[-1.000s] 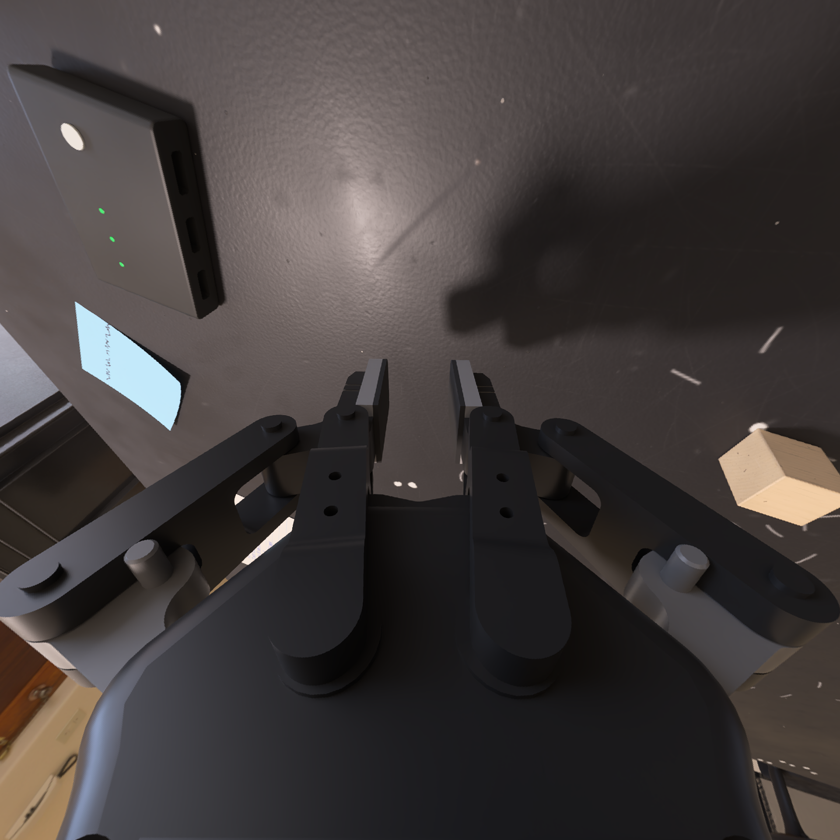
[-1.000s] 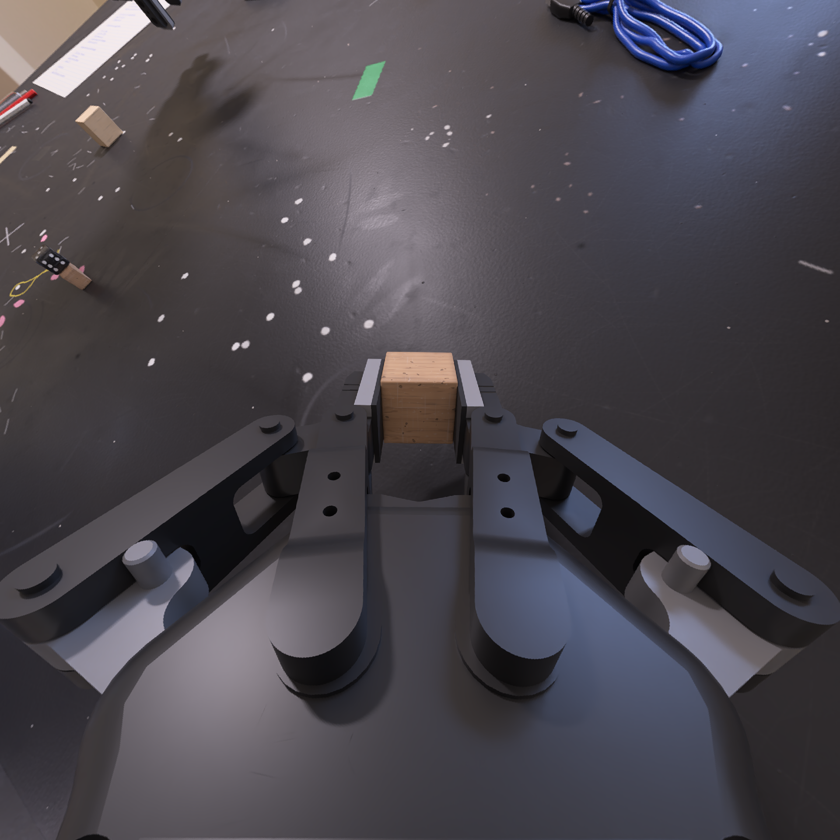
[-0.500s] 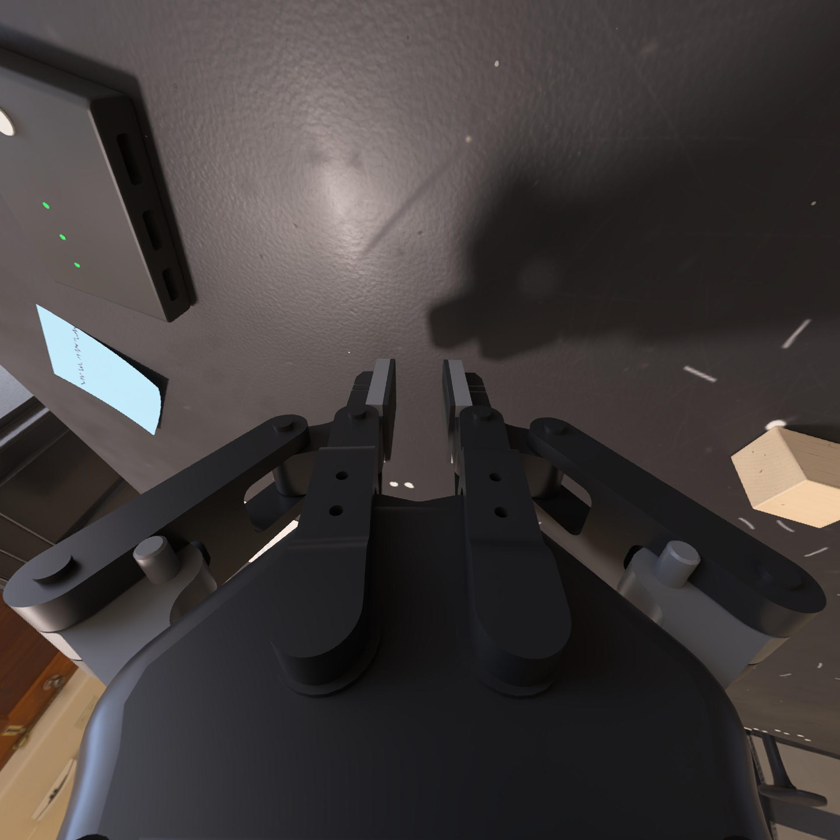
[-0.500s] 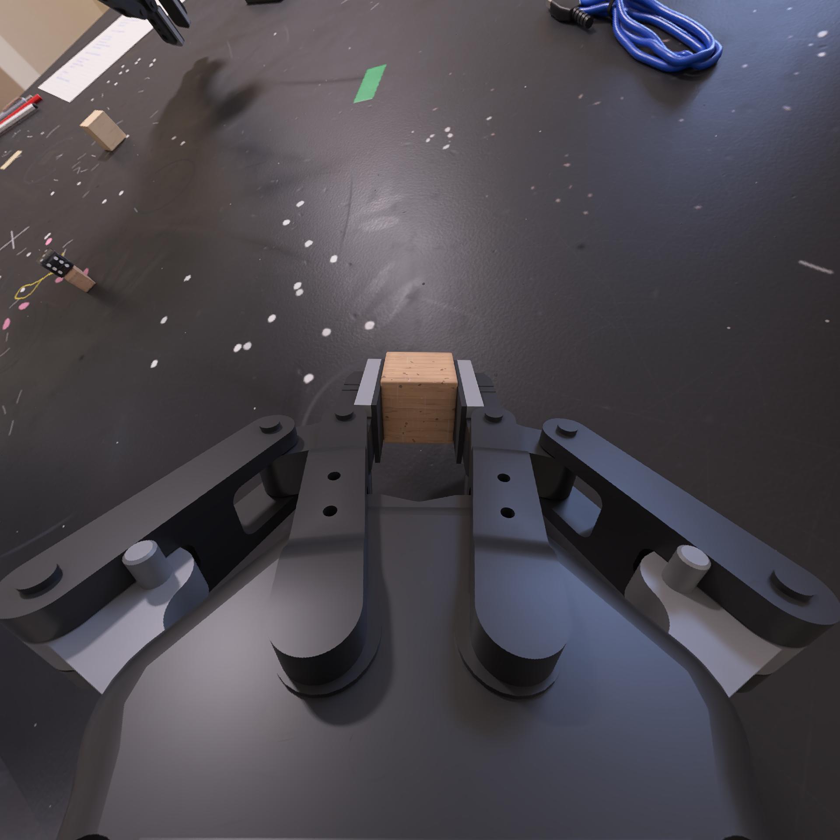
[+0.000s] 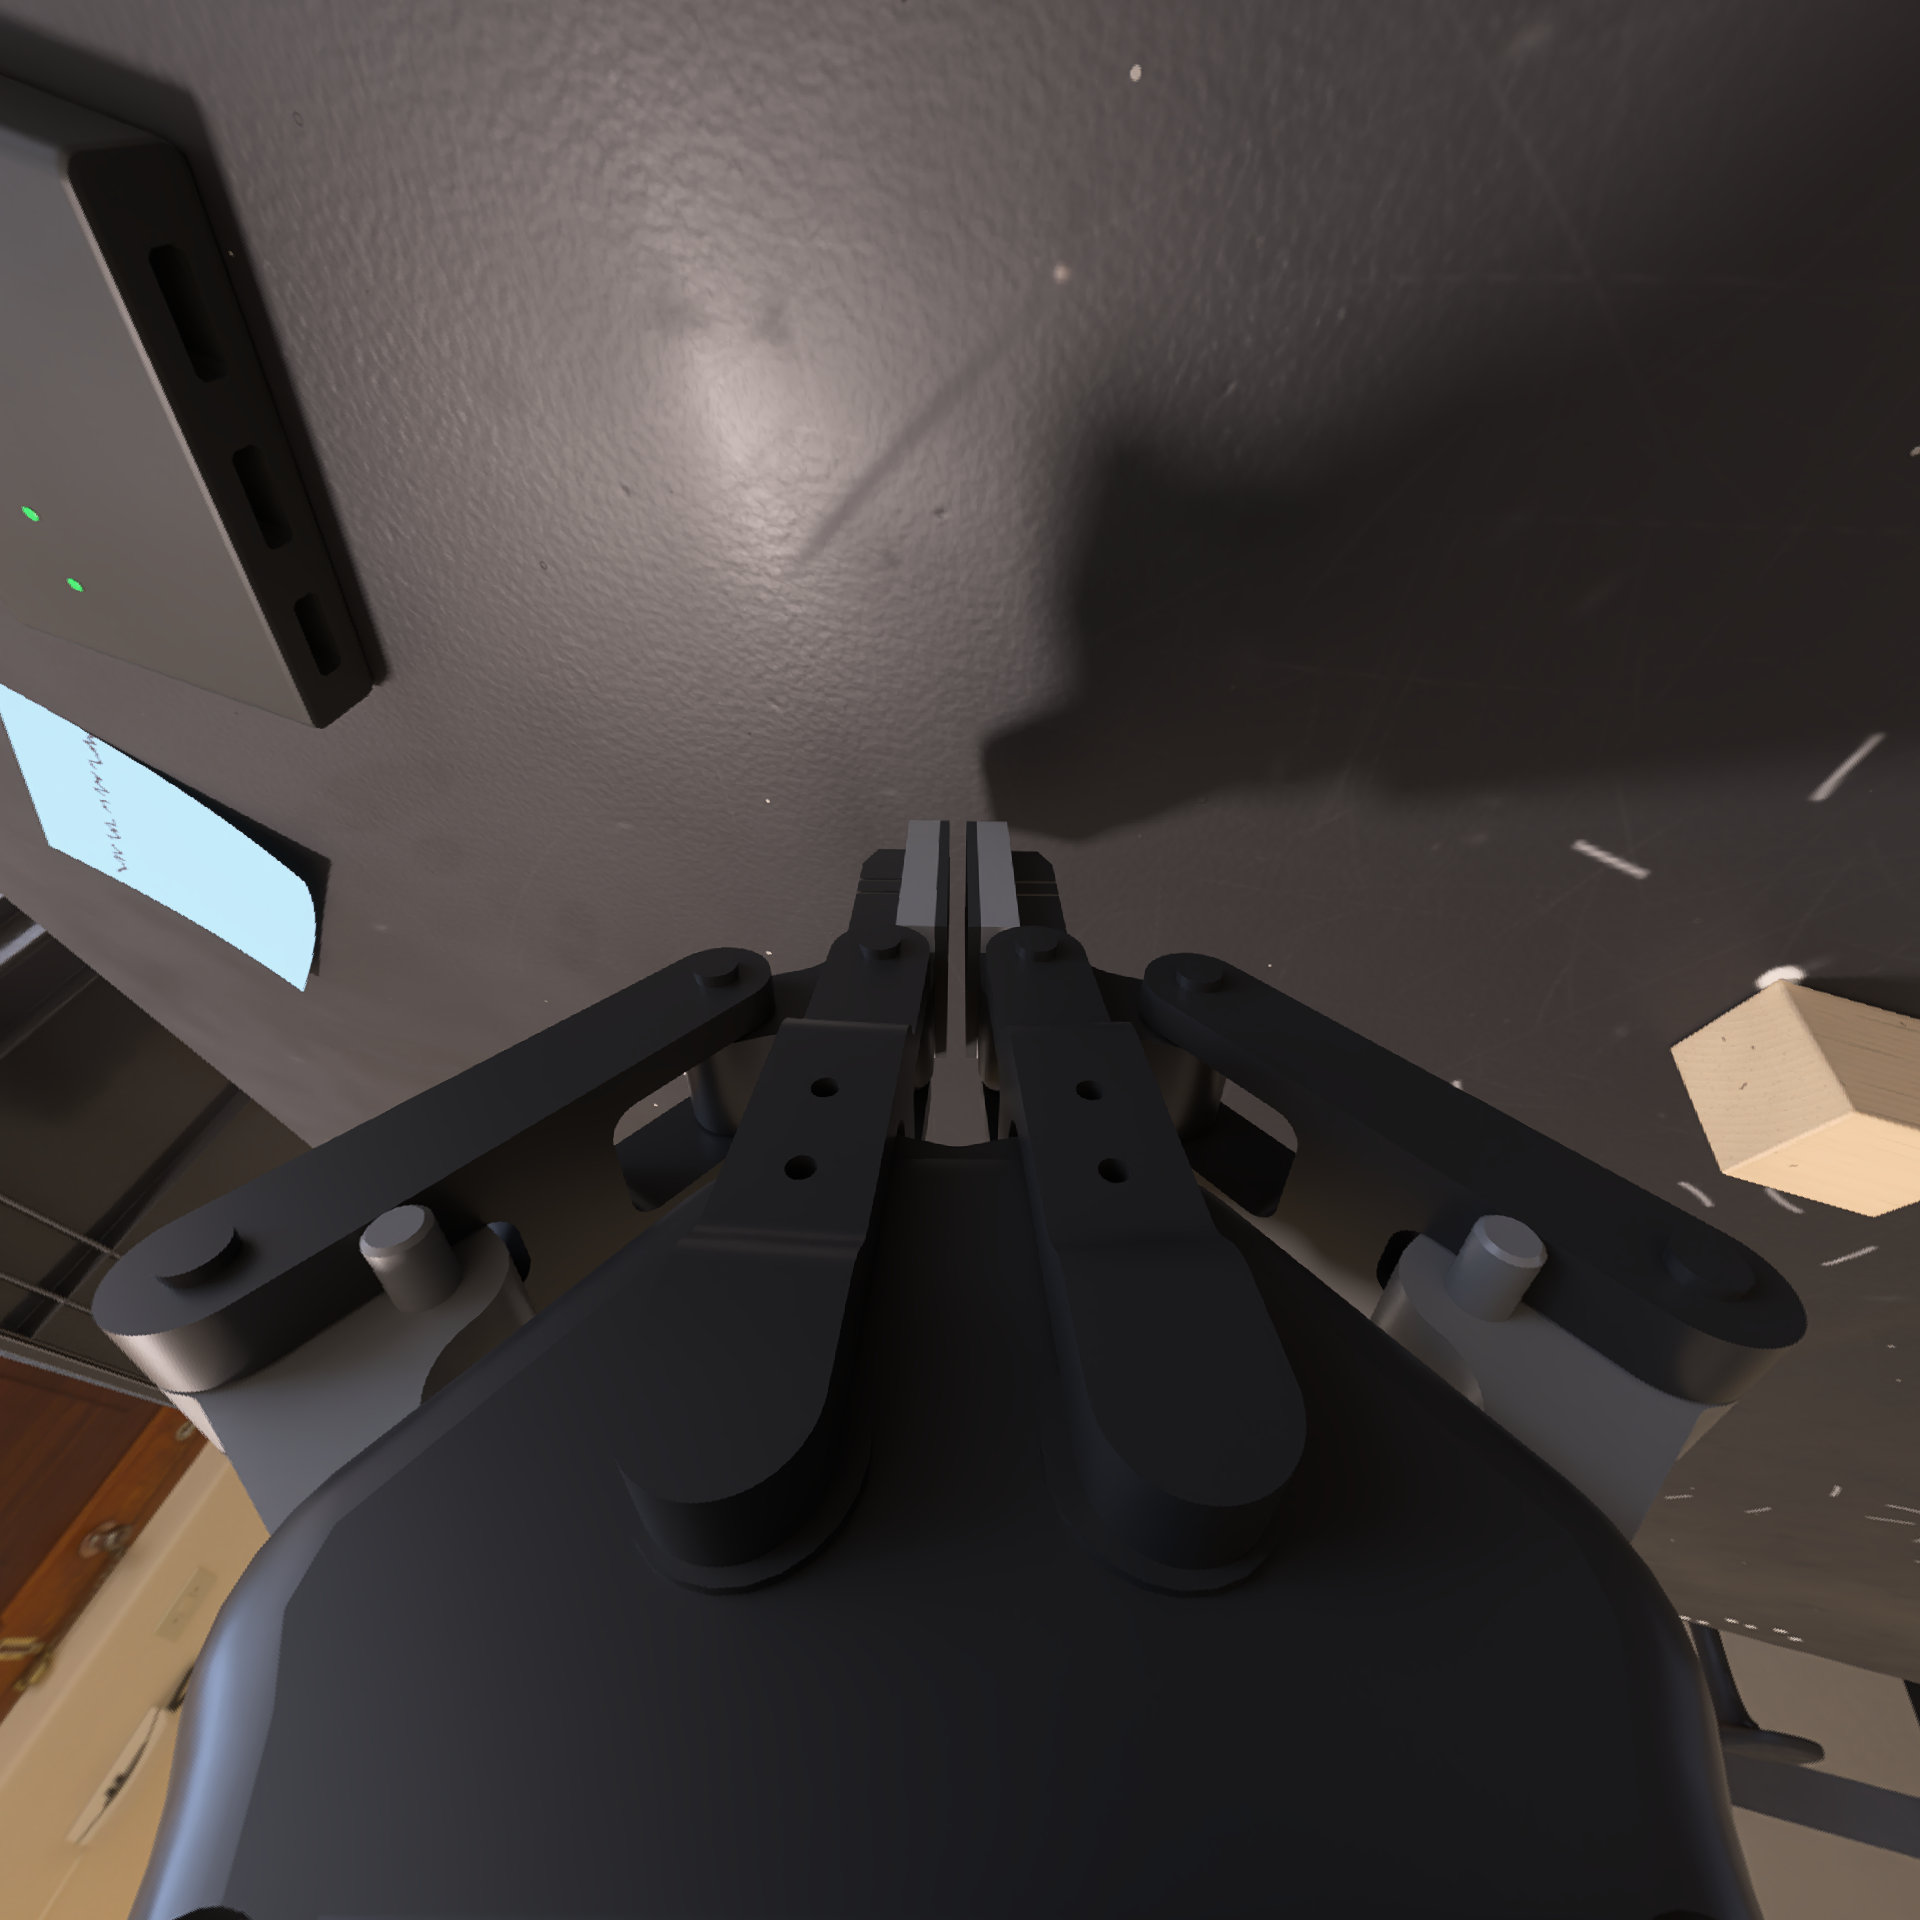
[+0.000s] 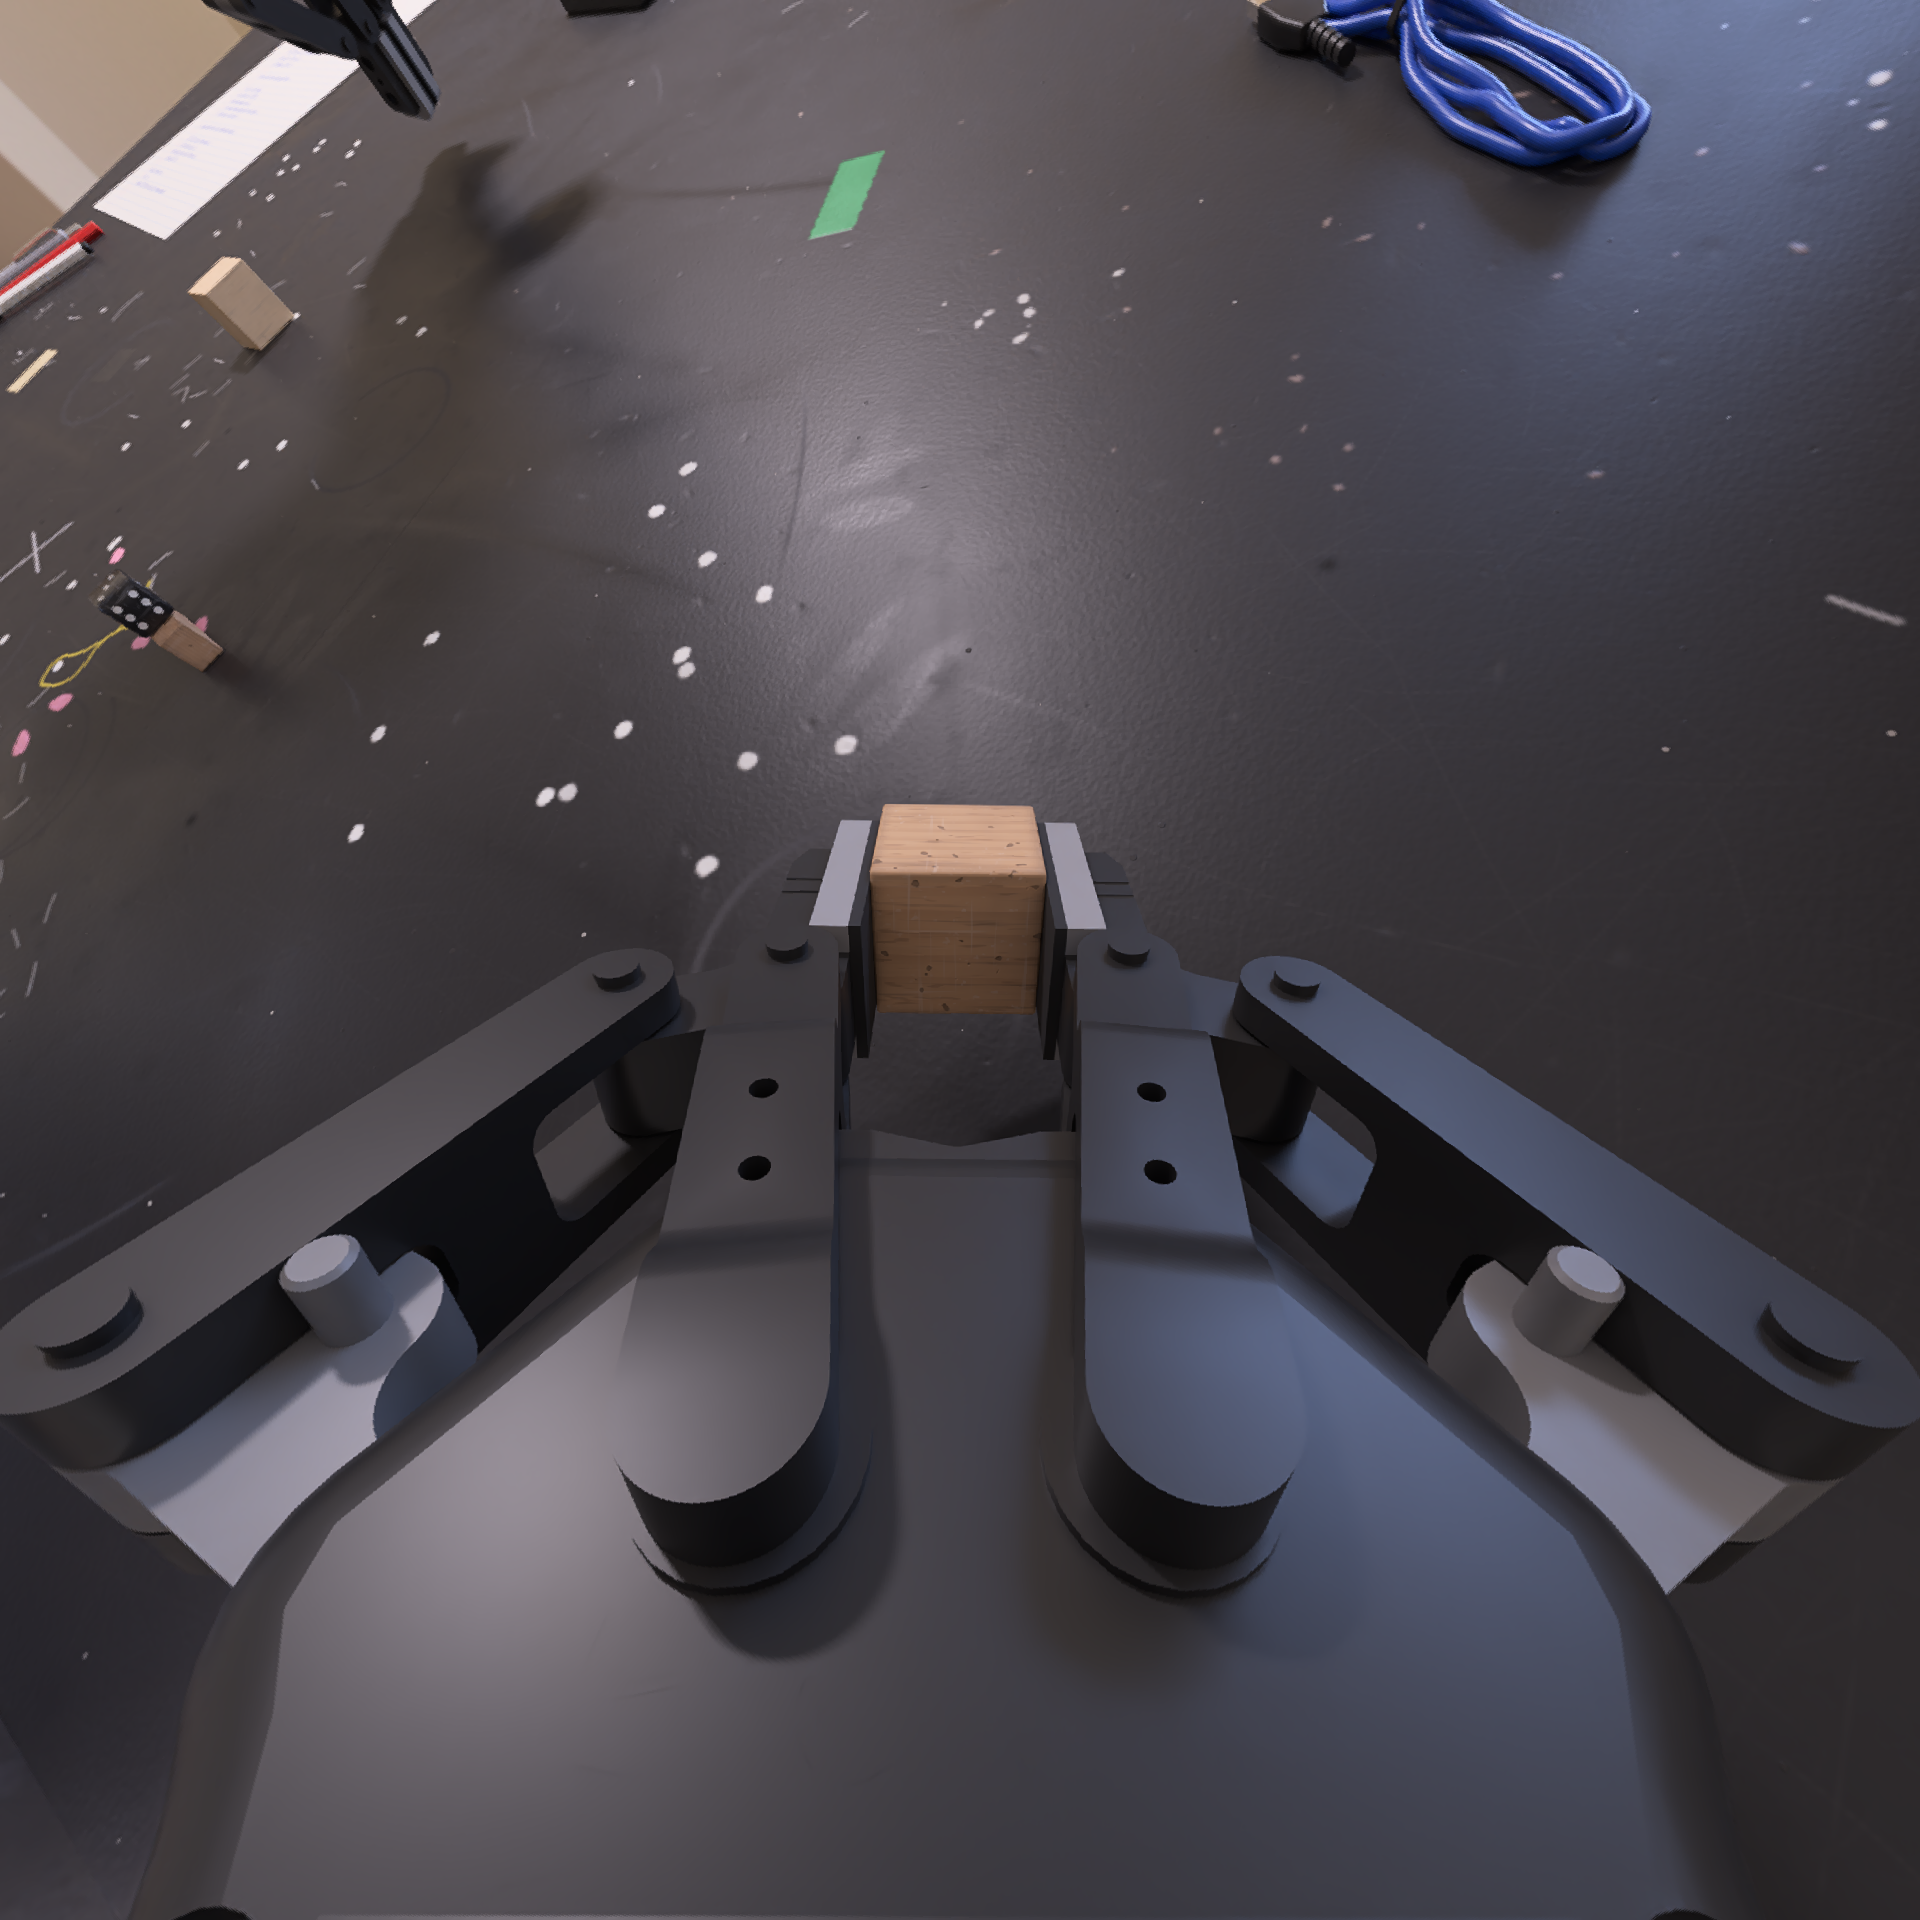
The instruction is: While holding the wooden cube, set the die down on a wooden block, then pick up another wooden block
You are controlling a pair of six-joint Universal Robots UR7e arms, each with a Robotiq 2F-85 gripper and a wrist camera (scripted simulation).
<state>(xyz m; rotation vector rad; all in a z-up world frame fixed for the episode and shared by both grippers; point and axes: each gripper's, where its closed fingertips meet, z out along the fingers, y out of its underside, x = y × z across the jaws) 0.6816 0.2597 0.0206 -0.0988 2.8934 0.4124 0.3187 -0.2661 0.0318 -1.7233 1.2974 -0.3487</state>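
My right gripper (image 6: pixel 956 883) is shut on a wooden cube (image 6: pixel 956 914) and holds it above the dark table. Far left in the right wrist view, a black die (image 6: pixel 135 603) with white dots rests tilted on a small wooden block (image 6: pixel 189 642). A pale wooden block (image 6: pixel 241 301) lies farther back on the left; it also shows at the right edge of the left wrist view (image 5: pixel 1808 1101). My left gripper (image 5: pixel 957 868) is shut and empty above the table, the pale block well to its right. The left gripper also shows at the top left of the right wrist view (image 6: pixel 390 62).
A dark box with green lights (image 5: pixel 156 416) and a light blue note (image 5: pixel 166 842) lie left of my left gripper, near the table edge. A blue cable coil (image 6: pixel 1507 83), a strip of green tape (image 6: pixel 847 194), a white paper sheet (image 6: pixel 229 125) and pens (image 6: pixel 52 260) lie on the table.
My left gripper's fingers have closed from a narrow gap to shut, with nothing between them, and it has drifted right. The right gripper with the cube has not moved.
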